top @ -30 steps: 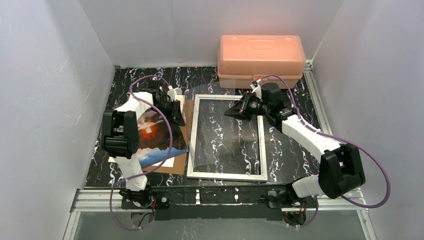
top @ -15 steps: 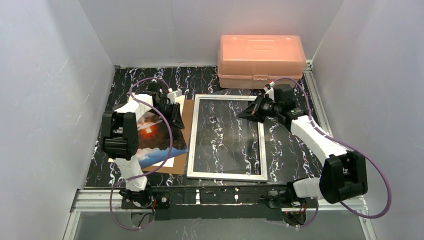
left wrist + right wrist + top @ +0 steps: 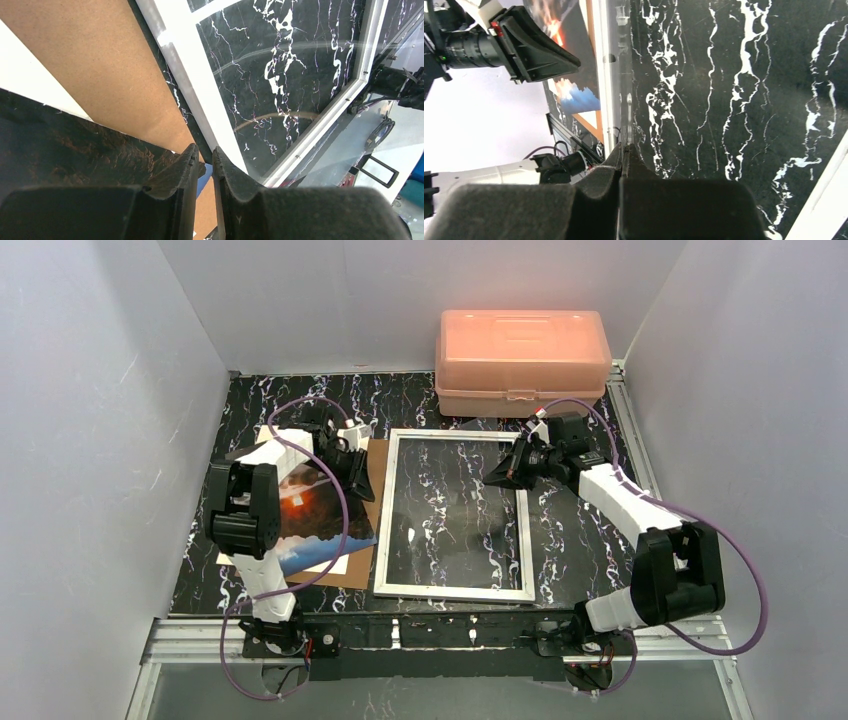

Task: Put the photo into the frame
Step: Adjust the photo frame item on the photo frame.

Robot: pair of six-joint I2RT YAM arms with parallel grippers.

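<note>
Photo (image 3: 300, 502) looks thin, glossy, probably floppy and slippery: pinch one edge.
Right gripper (image 3: 624, 147) clamped on frame's (image 3: 450, 591) clear pane (image 3: 455, 510); left gripper (image 3: 205, 148) barely open, hold unclear.

Black bench (image 3: 580, 530) with white wiggly lines. White frame (image 3: 450, 591), pink box (image 3: 522, 350), brown board (image 3: 345, 570). Dark photo (image 3: 305, 510) with orange and blue.

Clear pane (image 3: 450, 510) covers frame (image 3: 452, 590) opening; pink box (image 3: 522, 360) blocks back-right; bare worktop (image 3: 580, 540) strip rt of frame; L arm (image 3: 245, 510) over photo (image 3: 310, 530).
</note>
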